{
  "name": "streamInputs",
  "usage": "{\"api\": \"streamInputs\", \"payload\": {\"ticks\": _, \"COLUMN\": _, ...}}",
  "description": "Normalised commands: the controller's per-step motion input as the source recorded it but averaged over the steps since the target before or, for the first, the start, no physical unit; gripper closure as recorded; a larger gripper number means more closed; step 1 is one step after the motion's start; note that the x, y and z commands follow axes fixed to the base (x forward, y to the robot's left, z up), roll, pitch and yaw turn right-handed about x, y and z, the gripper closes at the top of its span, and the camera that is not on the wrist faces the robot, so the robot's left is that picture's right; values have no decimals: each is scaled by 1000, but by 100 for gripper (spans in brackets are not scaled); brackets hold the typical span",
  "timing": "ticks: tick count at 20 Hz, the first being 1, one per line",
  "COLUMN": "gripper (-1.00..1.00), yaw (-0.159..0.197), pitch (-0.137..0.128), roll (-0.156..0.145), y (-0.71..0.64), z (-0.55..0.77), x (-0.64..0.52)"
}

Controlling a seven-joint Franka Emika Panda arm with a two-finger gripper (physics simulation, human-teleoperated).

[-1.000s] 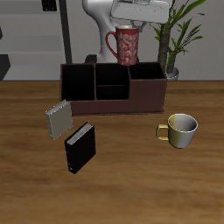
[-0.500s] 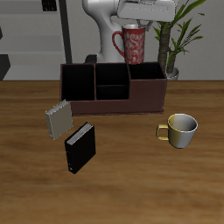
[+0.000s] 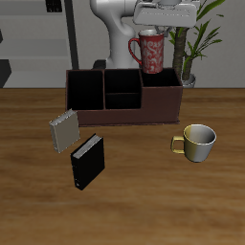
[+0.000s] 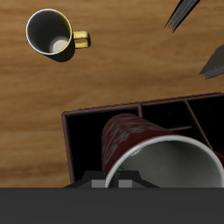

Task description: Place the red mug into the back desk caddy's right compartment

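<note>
My pincer (image 3: 156, 31) is clamped on the rim of the red mug (image 3: 151, 52), which hangs in the air with no part of it touching the back desk caddy (image 3: 124, 110). In the exterior view the mug sits tilted, its handle (image 3: 135, 47) toward the middle of the caddy, its base just above the caddy's back wall. From my wrist view I look down into the mug's grey-white inside (image 4: 171, 164), and its patterned red side (image 4: 124, 138) shows over the black floor of the right compartment (image 4: 85, 140), the widest section at the caddy's end. The cream-gold mug (image 3: 198, 141) stands on the table (image 3: 144, 201) nearer the front edge, well apart from the caddy. A small grey book (image 3: 64, 130) and a black book (image 3: 86, 161) stand before the caddy's other end.
</note>
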Motion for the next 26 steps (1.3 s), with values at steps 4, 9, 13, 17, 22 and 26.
{"api": "streamInputs", "payload": {"ticks": 4, "gripper": 100, "yaw": -42, "pitch": 16, "roll": -3, "y": 50, "z": -4, "x": 64}}
{"api": "streamInputs", "payload": {"ticks": 9, "gripper": 100, "yaw": -42, "pitch": 8, "roll": 13, "y": 125, "z": -39, "x": 45}}
{"api": "streamInputs", "payload": {"ticks": 13, "gripper": 100, "yaw": -64, "pitch": -15, "roll": -9, "y": 67, "z": -69, "x": 32}}
{"api": "streamInputs", "payload": {"ticks": 17, "gripper": 100, "yaw": -28, "pitch": 40, "roll": -15, "y": 40, "z": -223, "x": 113}}
{"api": "streamInputs", "payload": {"ticks": 22, "gripper": 100, "yaw": -13, "pitch": -15, "roll": -24, "y": -107, "z": -71, "x": 15}}
{"api": "streamInputs", "payload": {"ticks": 26, "gripper": 100, "yaw": -27, "pitch": 30, "roll": -40, "y": -167, "z": -217, "x": 72}}
